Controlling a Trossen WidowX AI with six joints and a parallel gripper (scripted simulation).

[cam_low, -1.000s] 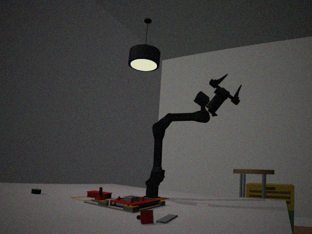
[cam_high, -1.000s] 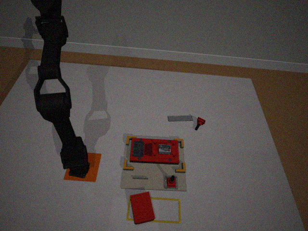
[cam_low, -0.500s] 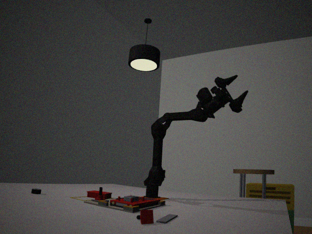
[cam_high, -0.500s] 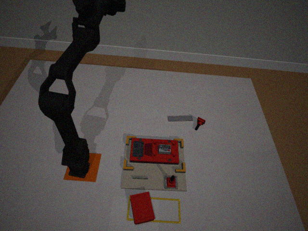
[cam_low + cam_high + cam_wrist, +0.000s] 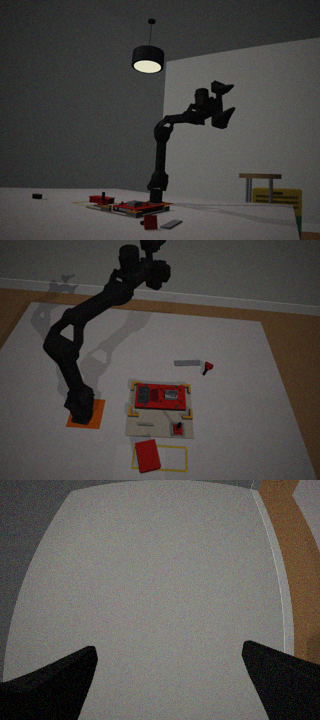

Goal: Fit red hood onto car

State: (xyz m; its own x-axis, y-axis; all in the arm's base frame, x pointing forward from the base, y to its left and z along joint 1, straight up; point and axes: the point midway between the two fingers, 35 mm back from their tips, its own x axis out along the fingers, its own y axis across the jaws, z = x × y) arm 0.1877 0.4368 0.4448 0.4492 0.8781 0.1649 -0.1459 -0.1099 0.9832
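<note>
Black six-joint arm (image 5: 160, 155) rising upright from its base, forearm reaching toward 2 o'clock, gripper (image 5: 225, 99) held high, fingers spread wide, holding nothing

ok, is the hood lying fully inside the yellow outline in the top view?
No, the hood sits skewed across the left end of the yellow outline, with its upper and lower edges overhanging the lines.

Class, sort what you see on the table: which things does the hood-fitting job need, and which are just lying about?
Needed: flat red hood shell; red car chassis in its beige jig board; open black gripper, high above.

Lying about: grey flat bar; small red-and-black tool; yellow outline rectangle.
</note>
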